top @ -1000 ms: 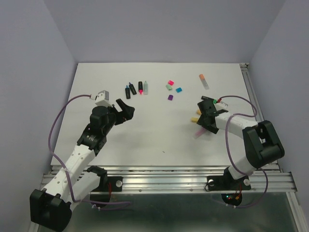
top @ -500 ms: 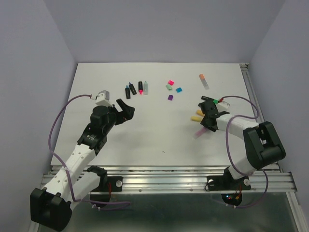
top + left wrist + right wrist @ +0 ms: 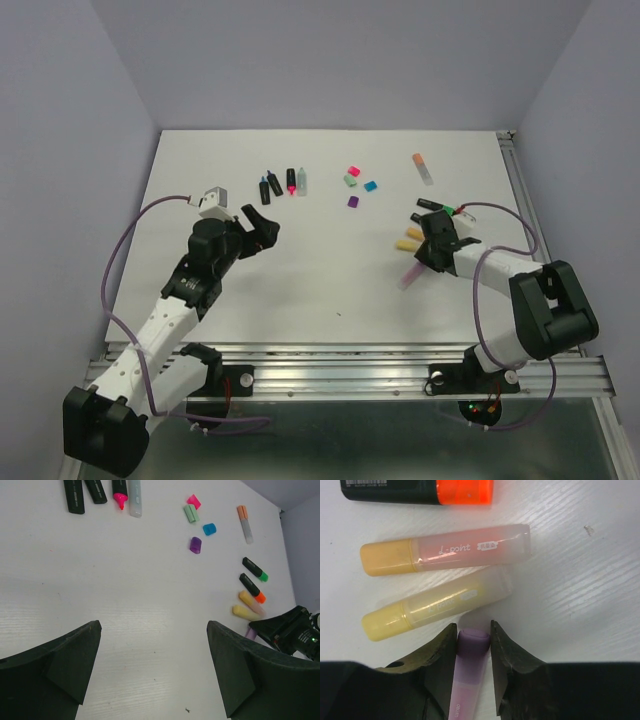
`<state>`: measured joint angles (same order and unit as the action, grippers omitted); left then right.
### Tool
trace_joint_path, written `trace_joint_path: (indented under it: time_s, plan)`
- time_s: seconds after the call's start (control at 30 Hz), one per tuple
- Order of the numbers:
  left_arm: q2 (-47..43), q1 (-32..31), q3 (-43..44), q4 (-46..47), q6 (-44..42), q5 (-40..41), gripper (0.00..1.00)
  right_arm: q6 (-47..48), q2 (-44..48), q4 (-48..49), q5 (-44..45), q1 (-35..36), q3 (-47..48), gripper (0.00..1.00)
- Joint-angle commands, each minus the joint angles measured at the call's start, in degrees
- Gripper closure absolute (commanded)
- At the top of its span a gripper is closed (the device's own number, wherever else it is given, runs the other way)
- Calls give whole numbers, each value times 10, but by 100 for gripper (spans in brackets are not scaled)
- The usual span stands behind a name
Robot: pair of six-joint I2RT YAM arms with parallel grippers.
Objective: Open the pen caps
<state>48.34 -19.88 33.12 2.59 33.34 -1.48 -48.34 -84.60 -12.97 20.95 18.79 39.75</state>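
Observation:
My right gripper (image 3: 472,632) is shut on a lilac pen (image 3: 469,670), with its purple cap end (image 3: 472,642) between the fingertips. It is just short of a yellow pastel pen (image 3: 435,607). In the top view this gripper (image 3: 425,258) is at the right and the lilac pen (image 3: 408,275) sticks out toward me. My left gripper (image 3: 258,225) is open and empty over bare table, as its wrist view (image 3: 152,630) also shows. Loose caps lie at the back middle: pink (image 3: 353,171), green (image 3: 350,181), blue (image 3: 370,186) and purple (image 3: 353,201).
A pink pen with an orange cap (image 3: 450,550) and a black pen with an orange end (image 3: 420,490) lie beyond the yellow one. Several uncapped pens (image 3: 283,184) lie at the back left. An orange-capped clear pen (image 3: 423,167) lies at the back right.
My right wrist has turned and shifted slightly and the gripper has closed on the lilac pen, which stays in about the same place. The left arm has not moved.

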Motion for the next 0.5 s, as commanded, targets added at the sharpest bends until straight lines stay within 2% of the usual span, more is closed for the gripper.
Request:
trace_joint_path:
  time_s: [0.0,0.17,0.3,0.47]
  plan:
    - [7,-3,1,26,-2,-38,1,8,21,18,-61,1,-34,87]
    - [18,-10,-11,72,-15,-134,1,63,108,102,-167,1,-77,91]
    - [25,-38,-39,163,0,-239,1,72,182,178,-245,1,-106,91]
    - [63,-119,-38,210,8,-244,1,73,260,223,-302,10,-123,91]
